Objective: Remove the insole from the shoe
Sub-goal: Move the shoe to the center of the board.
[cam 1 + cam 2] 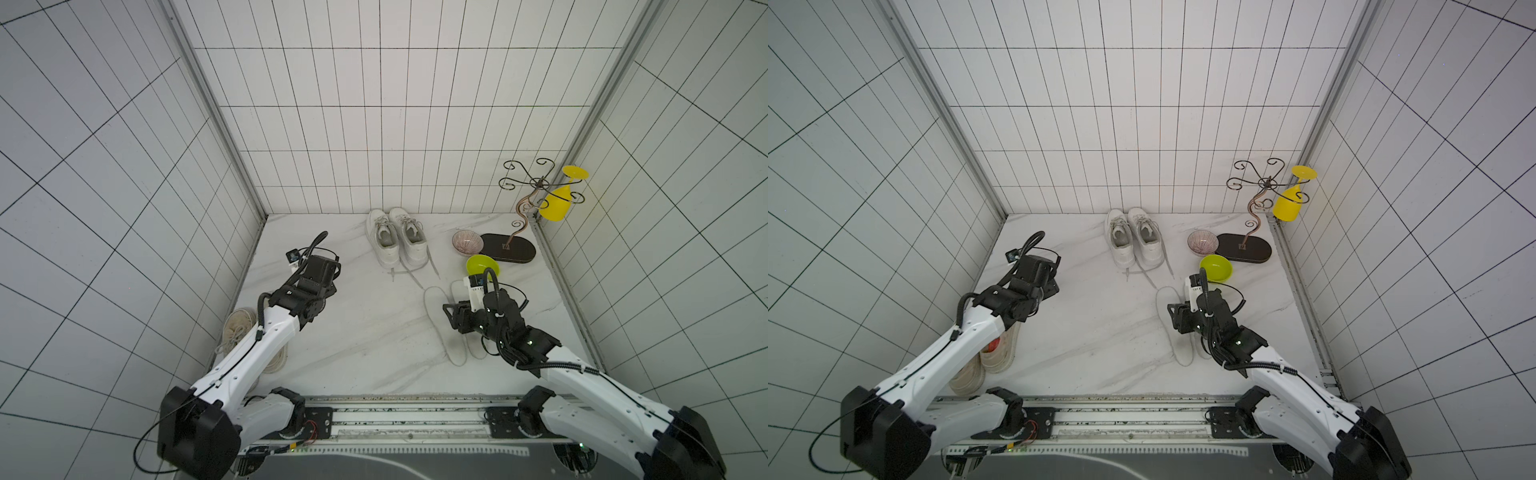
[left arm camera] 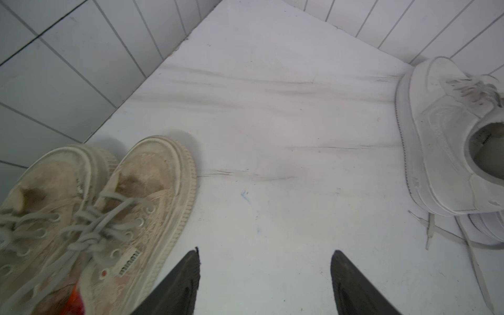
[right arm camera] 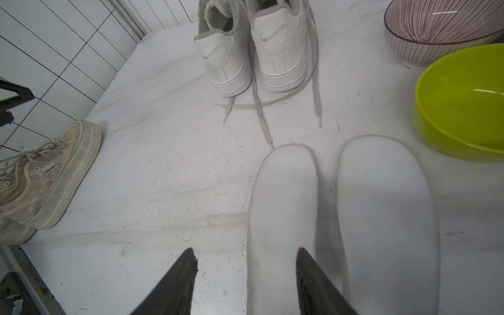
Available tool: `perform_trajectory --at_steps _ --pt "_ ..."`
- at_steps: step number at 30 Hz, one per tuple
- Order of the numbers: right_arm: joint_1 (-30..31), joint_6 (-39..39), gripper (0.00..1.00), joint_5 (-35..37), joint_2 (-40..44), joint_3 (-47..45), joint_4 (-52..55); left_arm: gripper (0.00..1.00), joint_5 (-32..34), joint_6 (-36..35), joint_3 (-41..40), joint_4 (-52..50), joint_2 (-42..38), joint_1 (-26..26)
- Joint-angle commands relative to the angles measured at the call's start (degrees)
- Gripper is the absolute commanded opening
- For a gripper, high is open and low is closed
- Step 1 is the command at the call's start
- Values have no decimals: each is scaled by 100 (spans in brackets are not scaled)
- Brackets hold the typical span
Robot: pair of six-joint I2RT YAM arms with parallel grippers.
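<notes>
A pair of white shoes [image 1: 384, 243] [image 3: 231, 54] stands at the back middle of the table with its laces trailing forward. Two white insoles lie flat side by side on the table at the right, out of the shoes. One insole [image 1: 442, 328] [image 3: 283, 196] runs under my right gripper [image 3: 246, 251] [image 1: 451, 318], which hangs open well above its edge and holds nothing. The other insole [image 3: 387, 207] lies beside it, partly hidden by the arm in both top views. My left gripper [image 2: 266, 251] [image 1: 326, 270] is open over bare table at the left, with nothing between its fingers.
A worn beige pair of sneakers [image 1: 239, 332] [image 2: 109, 204] sits by the left wall under my left arm. A green bowl [image 1: 482, 266] [image 3: 463, 103] and a striped bowl [image 1: 467, 242] stand beyond the insoles. At the back right a wire stand [image 1: 509, 247] holds a yellow glass [image 1: 559, 203].
</notes>
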State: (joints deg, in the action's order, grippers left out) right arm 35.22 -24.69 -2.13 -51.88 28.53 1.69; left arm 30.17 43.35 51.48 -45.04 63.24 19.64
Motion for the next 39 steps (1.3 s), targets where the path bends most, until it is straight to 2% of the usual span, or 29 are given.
perform_trajectory --at_steps 1,2,7,12,15,20,22,23,25,30,32,36,39 --pt "-39 -149 59 -136 160 -223 -155 75 513 601 -274 -768 -457 -309" --pt "-35 -171 59 -130 179 -229 -106 75 471 608 -356 -806 -546 -469" --pt "-36 -231 62 -392 320 -428 -67 82 -299 134 -800 -506 -689 -1933" --pt "-36 -275 66 -420 582 -568 -108 83 -1000 -284 -780 -83 -126 -2757" --pt "-37 -287 66 -389 724 -581 -54 82 -1274 -380 -833 23 179 -2948" --pt "-38 -300 67 -341 822 -595 -34 80 -1725 -491 -956 342 593 -2948" --pt "-38 -270 67 -341 820 -552 12 74 -1874 -570 -889 276 819 -2949" --pt "-33 -260 67 -334 820 -535 30 70 -1974 -605 -917 350 873 -2947" --pt "-33 -234 67 -299 831 -507 73 55 -2302 -646 -992 494 919 -2946" --pt "-41 -194 67 -223 782 -446 100 26 -2750 -618 -1213 881 843 -2841" --pt "-35 -193 66 -220 758 -421 106 21 -2748 -547 -1237 955 838 -2608" --pt "-33 -210 66 -209 740 -401 129 6 -2494 -245 -1159 1055 948 -1767" --pt "-33 -210 66 -157 740 -418 126 0 -2331 205 -1101 1079 973 -1098"
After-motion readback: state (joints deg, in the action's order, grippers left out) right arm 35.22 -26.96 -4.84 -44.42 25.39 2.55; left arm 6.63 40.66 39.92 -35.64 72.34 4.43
